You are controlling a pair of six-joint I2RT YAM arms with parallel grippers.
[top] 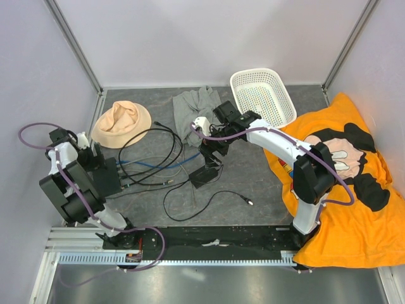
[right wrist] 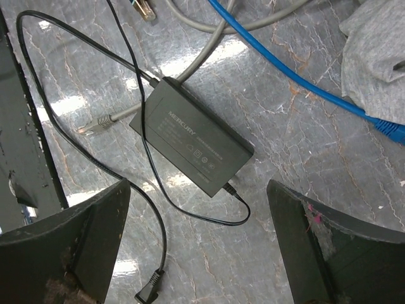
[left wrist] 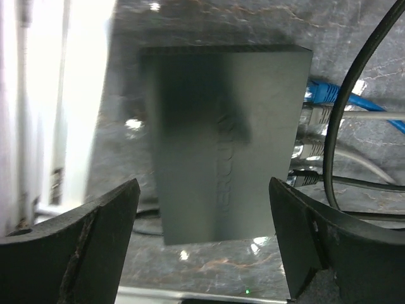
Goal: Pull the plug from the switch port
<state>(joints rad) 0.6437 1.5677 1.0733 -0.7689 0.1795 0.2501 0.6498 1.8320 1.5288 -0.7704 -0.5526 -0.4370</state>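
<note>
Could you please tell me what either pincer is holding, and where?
Nothing: left pincer open over the switch, right pincer open over the power brick.

Soft, even light is falling from above in the top view, leaving the desk (top: 266,196) with only faint shadows pooling under the arms. In the left wrist view, a hard white glare is washing out the left edge, and the black switch box (left wrist: 228,139) is looking soft and slightly blurred, a dark shadow spreading over its upper half. Small bright glints are bouncing off the glossy desk in both wrist views. In the right wrist view, the power brick (right wrist: 193,149) is showing sharply, its lettering readable.
</note>
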